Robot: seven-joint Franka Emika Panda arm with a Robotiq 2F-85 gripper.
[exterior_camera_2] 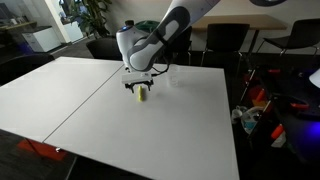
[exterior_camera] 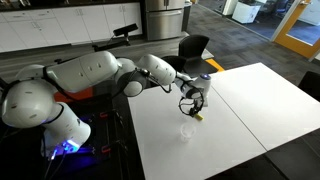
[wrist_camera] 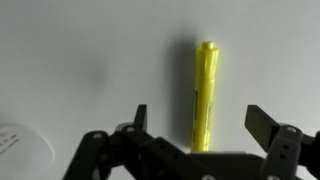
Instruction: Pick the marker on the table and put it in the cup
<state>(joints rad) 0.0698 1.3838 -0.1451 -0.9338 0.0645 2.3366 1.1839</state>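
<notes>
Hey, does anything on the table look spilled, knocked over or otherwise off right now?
Nothing stands out. The marker lies flat on the white table, under the open gripper. The clear cup appears to stand upright nearby, apart from the marker. No spill or damage shows.

White table (exterior_camera_2: 95, 105), yellow marker (wrist_camera: 204, 95) lying, clear cup (exterior_camera: 186, 129)

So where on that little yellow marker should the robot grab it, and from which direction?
Probably mid-barrel, coming straight down from above. The marker lies flat on the table, so only its long rounded sides are free. In the wrist view the gripper hangs open with its jaws either side, set to close across the narrow width.
</notes>
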